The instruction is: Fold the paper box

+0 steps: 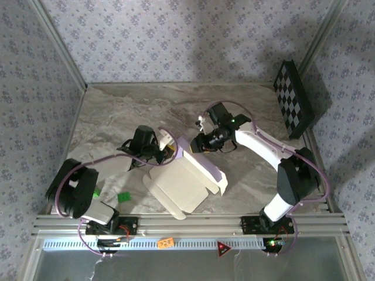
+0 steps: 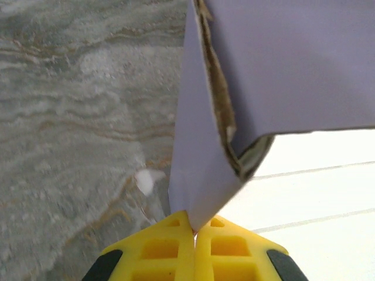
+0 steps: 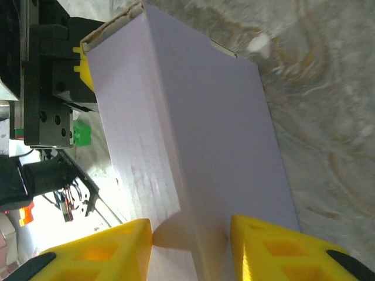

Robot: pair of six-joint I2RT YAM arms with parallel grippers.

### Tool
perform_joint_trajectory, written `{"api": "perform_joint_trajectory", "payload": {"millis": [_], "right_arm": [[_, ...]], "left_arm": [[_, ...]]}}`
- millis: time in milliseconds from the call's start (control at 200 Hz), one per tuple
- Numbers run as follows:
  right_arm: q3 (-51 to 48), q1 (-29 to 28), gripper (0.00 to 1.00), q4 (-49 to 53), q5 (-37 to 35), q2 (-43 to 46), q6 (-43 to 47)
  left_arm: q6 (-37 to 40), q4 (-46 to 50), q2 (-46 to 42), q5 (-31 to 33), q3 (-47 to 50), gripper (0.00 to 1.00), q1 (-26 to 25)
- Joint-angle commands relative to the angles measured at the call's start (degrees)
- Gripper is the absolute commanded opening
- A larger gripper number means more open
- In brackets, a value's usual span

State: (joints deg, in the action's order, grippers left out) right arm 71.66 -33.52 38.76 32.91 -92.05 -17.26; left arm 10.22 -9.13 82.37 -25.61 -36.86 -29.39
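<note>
Matt card paper box (image 3: 199, 146), smooth marbled table (image 2: 70, 117), yellow plastic jaws

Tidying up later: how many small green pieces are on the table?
2. One green piece lies left of the paper box; another peeks out beside the left arm. The arms may hide more.

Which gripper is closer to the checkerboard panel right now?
Right. The right gripper straddles a wall of the paper box, toward the checkerboard panel; the left gripper, jaws shut on a box flap, is farther off.
</note>
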Motion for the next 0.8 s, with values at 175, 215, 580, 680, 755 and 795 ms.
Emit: {"api": "perform_joint_trajectory", "payload": {"millis": [175, 215, 580, 680, 755, 795], "right_arm": [[-2.8, -2.9, 0.39, -4.1, -1.7, -1.2, -3.9], [-2.8, -3.3, 0.39, -4.1, -1.9, -1.2, -3.9], [-2.8, -4.0, 0.38, -4.1, -2.6, -1.0, -4.1], [-2.7, -4.1, 0.38, -4.1, -2.7, -0.8, -4.1], [-2.7, -4.3, 0.38, -4.1, -2.8, -0.8, -4.3], [-2.7, -4.4, 0.38, -4.1, -2.8, -0.7, -4.4]], "left_arm": [[-4.1, -5.7, -2.8, -2.1, 3.2, 0.15, -0.7], [-4.8, -7.2, -2.6, -1.8, 3.3, 0.20, -0.8], [-11.2, -19.7, 0.8, 0.2, 4.2, 0.26, -0.8], [-12.7, -22.1, 1.9, 1.3, 4.7, 0.19, -0.8], [-14.3, -23.9, 2.5, 3.7, 5.2, 0.15, -1.1], [-14.9, -24.9, 2.6, 5.2, 5.6, 0.13, -1.5]]}}
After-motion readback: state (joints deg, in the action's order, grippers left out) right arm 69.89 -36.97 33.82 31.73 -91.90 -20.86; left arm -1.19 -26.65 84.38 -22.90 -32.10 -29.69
